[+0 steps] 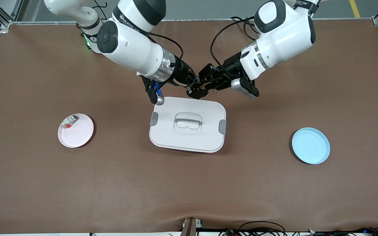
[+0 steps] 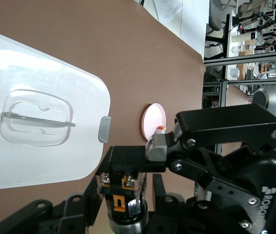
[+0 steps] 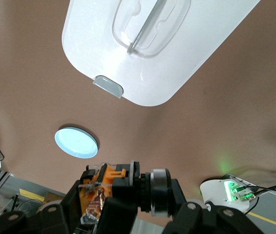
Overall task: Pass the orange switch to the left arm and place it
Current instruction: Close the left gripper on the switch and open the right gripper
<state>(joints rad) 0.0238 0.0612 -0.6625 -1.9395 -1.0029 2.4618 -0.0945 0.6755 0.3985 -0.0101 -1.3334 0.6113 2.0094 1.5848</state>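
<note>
Both grippers meet in the air over the table just by the box's (image 1: 188, 124) edge; the right gripper (image 1: 193, 89) is clenched on the switch (image 1: 198, 90). The left gripper (image 1: 204, 86) also touches it; whether its grasp is closed, I cannot tell.

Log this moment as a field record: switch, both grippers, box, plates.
orange switch: in the air above the table, over the edge of the box toward the robots' bases, between both grippers
right gripper: shut on the orange switch
left gripper: at the orange switch, grip cannot be judged
box: mid-table, lid on, untouched
pink plate: toward the right arm's end, holds a small white part
blue plate: toward the left arm's end
</note>
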